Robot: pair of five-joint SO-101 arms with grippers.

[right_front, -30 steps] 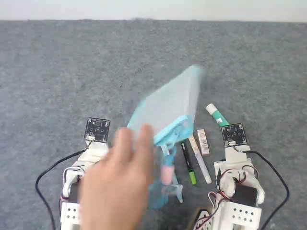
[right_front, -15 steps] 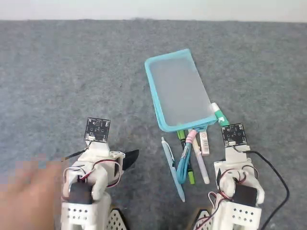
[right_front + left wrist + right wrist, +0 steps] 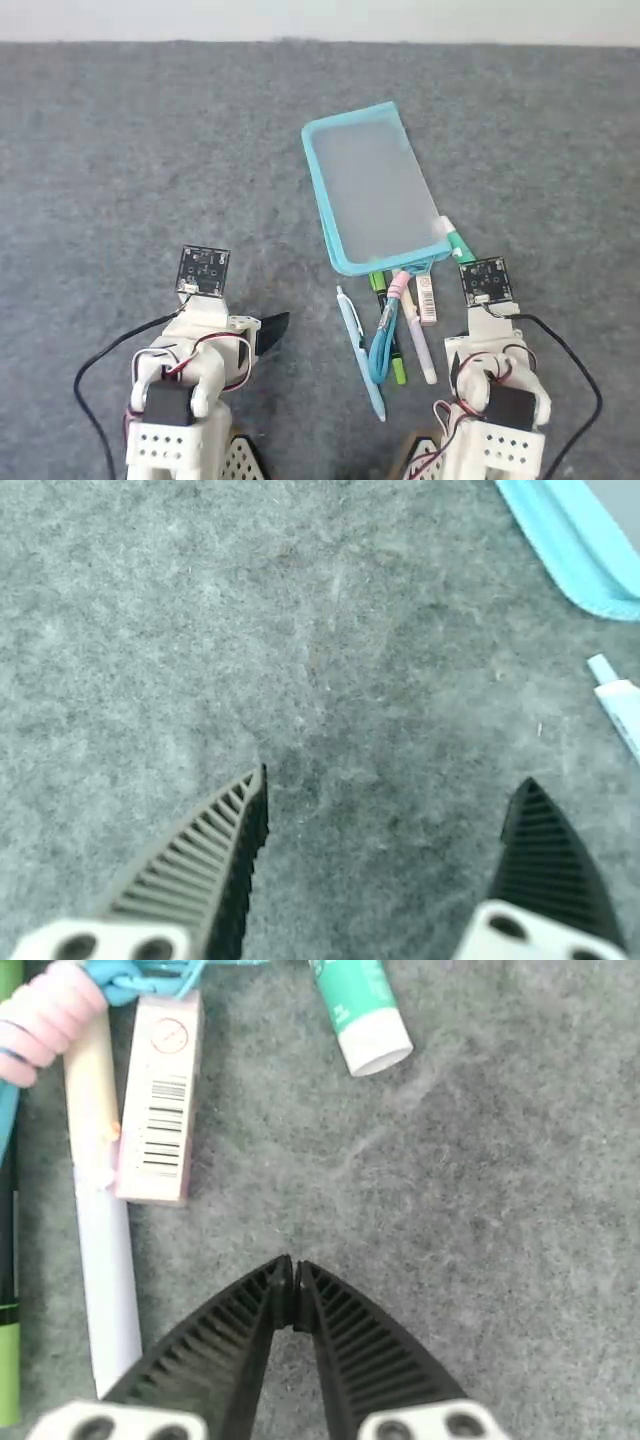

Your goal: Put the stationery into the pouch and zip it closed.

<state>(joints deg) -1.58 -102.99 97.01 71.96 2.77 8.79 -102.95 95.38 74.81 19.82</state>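
Observation:
The teal-rimmed translucent pouch [image 3: 375, 188] lies flat on the grey mat, its zipper end toward the arms. Just below it lies the stationery: a light blue pen [image 3: 360, 352], a green marker [image 3: 392, 350], a blue strap with a pink coil [image 3: 384, 335], a white pen [image 3: 419, 342], a pink eraser [image 3: 427, 297] and a green-white tube [image 3: 456, 241]. My left gripper [image 3: 390, 815] is open over bare mat, left of the pens. Beside the eraser [image 3: 160, 1110] and the white pen [image 3: 100, 1260], my right gripper [image 3: 293, 1282] is shut with nothing in it.
The left arm [image 3: 190, 385] and the right arm [image 3: 495, 385] sit at the near edge of the mat. Grey mat [image 3: 150, 150] stretches free to the left and beyond the pouch. A pouch corner [image 3: 575, 540] and a pen tip [image 3: 615, 695] lie ahead of the left gripper.
A person's hand held the pouch tilted over the pens, laid it flat on the mat and drew back off the near left edge. Both arms kept still.

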